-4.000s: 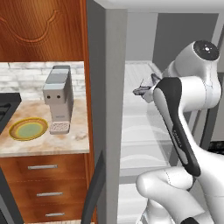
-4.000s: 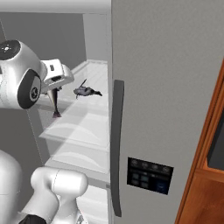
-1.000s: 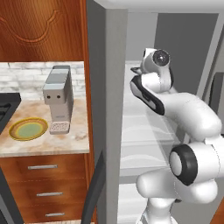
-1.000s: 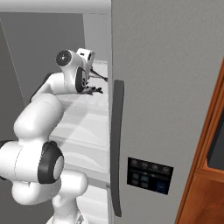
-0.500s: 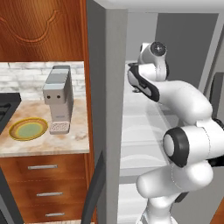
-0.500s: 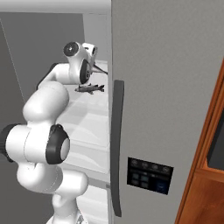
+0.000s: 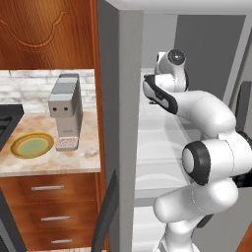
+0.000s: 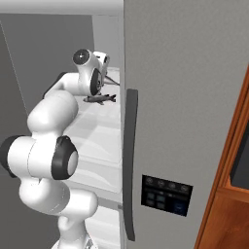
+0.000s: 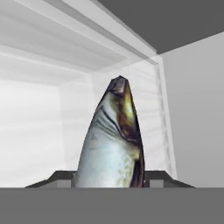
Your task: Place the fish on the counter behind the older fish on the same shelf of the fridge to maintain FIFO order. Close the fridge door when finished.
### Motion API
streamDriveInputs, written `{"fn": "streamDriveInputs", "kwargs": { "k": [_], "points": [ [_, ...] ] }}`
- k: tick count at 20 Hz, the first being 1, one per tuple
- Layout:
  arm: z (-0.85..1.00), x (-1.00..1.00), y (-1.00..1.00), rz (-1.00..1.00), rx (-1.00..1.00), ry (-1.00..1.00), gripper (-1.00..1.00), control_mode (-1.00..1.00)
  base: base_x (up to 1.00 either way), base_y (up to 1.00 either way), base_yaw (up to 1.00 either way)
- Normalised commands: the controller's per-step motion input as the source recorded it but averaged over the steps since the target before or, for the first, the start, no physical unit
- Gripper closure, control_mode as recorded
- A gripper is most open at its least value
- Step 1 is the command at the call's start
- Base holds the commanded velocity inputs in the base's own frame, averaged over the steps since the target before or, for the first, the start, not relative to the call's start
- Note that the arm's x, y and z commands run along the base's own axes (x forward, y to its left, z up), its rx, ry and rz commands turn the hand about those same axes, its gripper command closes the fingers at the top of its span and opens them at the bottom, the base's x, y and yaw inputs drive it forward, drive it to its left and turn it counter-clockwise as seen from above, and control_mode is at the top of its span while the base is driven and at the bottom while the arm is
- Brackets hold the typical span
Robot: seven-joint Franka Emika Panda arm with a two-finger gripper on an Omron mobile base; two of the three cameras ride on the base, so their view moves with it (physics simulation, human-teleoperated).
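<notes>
A silver-grey fish [image 9: 113, 144] with a dark back stands between my gripper's [image 9: 109, 177] two dark fingertips, its sides against them, pointing at the fridge's white back wall. In the right base view my gripper [image 8: 98, 82] is deep over the upper shelf [image 8: 97, 126] of the fridge [image 7: 125, 98], just above and behind the older fish [image 8: 99, 99], which lies flat on that shelf. The grey fridge door [image 8: 194, 97] stands open, and its dark handle [image 8: 129, 160] faces the camera. The beige counter [image 7: 49, 157] lies left of the fridge.
A yellow-green plate [image 7: 32, 145] and a grey coffee machine [image 7: 66, 110] sit on the counter above wooden drawers [image 7: 47, 216]. Another door edge with a dark handle [image 7: 106, 216] stands low between counter and fridge. White shelves continue below my arm.
My arm has stretched further into the fridge and the hand has moved back and up over the shelf. The older fish has turned and rolled slightly about where it lay.
</notes>
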Motion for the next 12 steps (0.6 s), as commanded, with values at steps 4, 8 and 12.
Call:
{"fn": "streamDriveInputs", "kwargs": {
  "k": [4,8,12],
  "points": [
    [0.00,0.00,0.00,0.00,0.00,0.00,-1.00,-1.00,0.00,0.00,0.00],
    [0.09,0.00,0.00,0.00,0.00,-0.02,-1.00,-1.00,0.00,0.00,0.00],
    [0.25,-0.11,0.00,0.00,0.00,-0.02,-1.00,-1.00,0.00,0.00,0.00]
  ]
}}
